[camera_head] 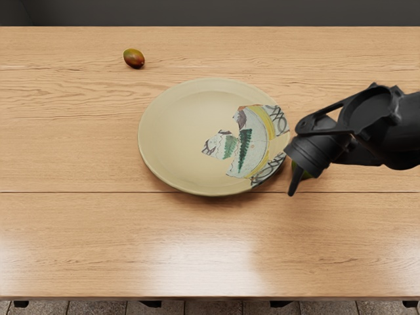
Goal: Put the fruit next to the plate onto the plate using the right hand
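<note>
A cream plate (190, 138) with a green and yellow pattern on its right side lies at the table's middle. Just off its right rim, a small yellow-green fruit (306, 174) shows only as a sliver under my right hand (307, 161). The black hand reaches in from the right edge and sits low over that fruit, hiding most of it. I cannot see whether the hand holds the fruit. The left arm is out of view.
A small red-green mango-like fruit (134, 58) lies far back on the left, well apart from the plate. The wooden table (197, 243) stretches wide in front of the plate, and its far edge runs along the top.
</note>
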{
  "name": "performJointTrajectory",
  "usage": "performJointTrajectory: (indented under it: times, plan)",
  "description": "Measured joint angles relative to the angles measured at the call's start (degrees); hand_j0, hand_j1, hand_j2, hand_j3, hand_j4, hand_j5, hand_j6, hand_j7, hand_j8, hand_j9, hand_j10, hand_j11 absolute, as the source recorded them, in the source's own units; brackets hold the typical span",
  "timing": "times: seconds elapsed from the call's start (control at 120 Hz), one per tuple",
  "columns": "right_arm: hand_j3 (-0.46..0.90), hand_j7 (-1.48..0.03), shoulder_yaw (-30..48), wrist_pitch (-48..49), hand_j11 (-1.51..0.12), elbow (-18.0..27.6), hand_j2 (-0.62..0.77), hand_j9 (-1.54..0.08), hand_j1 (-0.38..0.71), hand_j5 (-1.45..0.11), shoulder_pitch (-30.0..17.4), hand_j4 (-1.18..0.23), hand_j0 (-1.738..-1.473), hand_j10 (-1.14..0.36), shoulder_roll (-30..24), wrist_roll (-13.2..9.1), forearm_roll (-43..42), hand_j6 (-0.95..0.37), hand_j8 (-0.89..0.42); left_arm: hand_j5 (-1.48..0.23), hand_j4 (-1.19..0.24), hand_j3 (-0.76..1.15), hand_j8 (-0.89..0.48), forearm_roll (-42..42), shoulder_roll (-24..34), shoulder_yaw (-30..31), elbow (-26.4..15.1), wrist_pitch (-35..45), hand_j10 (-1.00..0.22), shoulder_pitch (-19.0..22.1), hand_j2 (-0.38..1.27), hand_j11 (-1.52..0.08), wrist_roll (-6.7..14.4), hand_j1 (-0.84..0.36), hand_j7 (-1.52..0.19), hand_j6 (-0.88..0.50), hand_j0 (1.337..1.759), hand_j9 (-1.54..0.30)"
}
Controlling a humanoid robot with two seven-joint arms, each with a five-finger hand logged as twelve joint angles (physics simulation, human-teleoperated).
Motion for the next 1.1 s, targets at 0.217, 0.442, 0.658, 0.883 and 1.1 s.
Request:
performJointTrajectory:
  times: [0.217,0.442,0.658,0.883,1.1]
  plan:
    - [0.00,-0.08,-1.8,-0.2,-0.08,-0.6,-0.01,-0.08,-0.28,-0.08,-0.1,-0.06,-1.658,-0.06,0.2,0.0,-0.3,-0.06,-0.06,0.00,0.00,0.00,0.00,0.0,0.0,0.0,0.0,0.0,0.00,0.0,0.00,0.00,0.0,0.35,0.00,0.00,1.658,0.00]
    - [0.00,-0.12,-2.8,-0.2,-0.12,-3.5,-0.02,-0.12,-0.24,-0.12,-3.4,-0.09,-1.658,-0.09,0.2,0.0,-2.6,-0.09,-0.09,0.00,0.00,0.00,0.00,0.0,0.0,0.0,0.0,0.0,0.00,0.0,0.00,0.00,0.0,0.35,0.00,0.00,1.658,0.00]
    - [0.00,-0.15,0.4,-0.2,-0.15,-6.5,-0.02,-0.15,-0.21,-0.15,-5.6,-0.12,-1.658,-0.12,0.1,0.0,-5.3,-0.12,-0.12,0.00,0.00,0.00,0.00,0.0,0.0,0.0,0.0,0.0,0.00,0.0,0.00,0.00,0.0,0.35,0.00,0.00,1.658,0.00]
    - [0.00,-0.20,1.2,-0.2,-0.20,-7.7,-0.03,-0.20,-0.17,-0.20,-6.7,-0.15,-1.658,-0.15,0.2,0.0,-5.8,-0.15,-0.15,0.00,0.00,0.00,0.00,0.0,0.0,0.0,0.0,0.0,0.00,0.0,0.00,0.00,0.0,0.35,0.00,0.00,1.658,0.00]
    - [0.00,-0.35,2.9,-0.2,-0.35,-7.8,-0.05,-0.35,-0.03,-0.35,-6.9,-0.27,-1.658,-0.27,-0.2,0.0,-5.9,-0.27,-0.27,0.00,0.00,0.00,0.00,0.0,0.0,0.0,0.0,0.0,0.00,0.0,0.00,0.00,0.0,0.35,0.00,0.00,1.658,0.00]
